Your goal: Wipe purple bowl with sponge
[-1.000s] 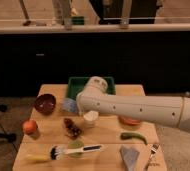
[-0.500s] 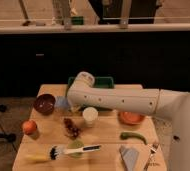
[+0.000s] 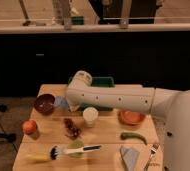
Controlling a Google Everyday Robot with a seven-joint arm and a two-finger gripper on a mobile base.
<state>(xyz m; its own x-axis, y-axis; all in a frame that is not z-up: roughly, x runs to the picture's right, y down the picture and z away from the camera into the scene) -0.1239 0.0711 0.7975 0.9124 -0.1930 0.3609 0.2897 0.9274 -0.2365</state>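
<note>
The purple bowl (image 3: 44,103) stands upright at the left side of the wooden table (image 3: 48,140). A small blue-grey patch right beside its right rim looks like the sponge (image 3: 61,102). My white arm (image 3: 113,97) reaches in from the right across the table's back half. My gripper (image 3: 68,105) is at the arm's left end, well above the table just right of the bowl, and is mostly hidden by the arm. I cannot tell whether it holds the sponge or whether the sponge touches the bowl.
A green tray (image 3: 106,81) lies behind the arm. A white cup (image 3: 90,116), an orange bowl (image 3: 132,117), an orange fruit (image 3: 29,127), a dark red item (image 3: 70,128), a white-handled brush (image 3: 80,149), a green pepper (image 3: 133,136) and a light-blue cloth (image 3: 130,156) lie around.
My arm has swung left across the table, and its end has come close to the purple bowl. The blue-grey patch has shifted left toward the bowl; the other things have not moved.
</note>
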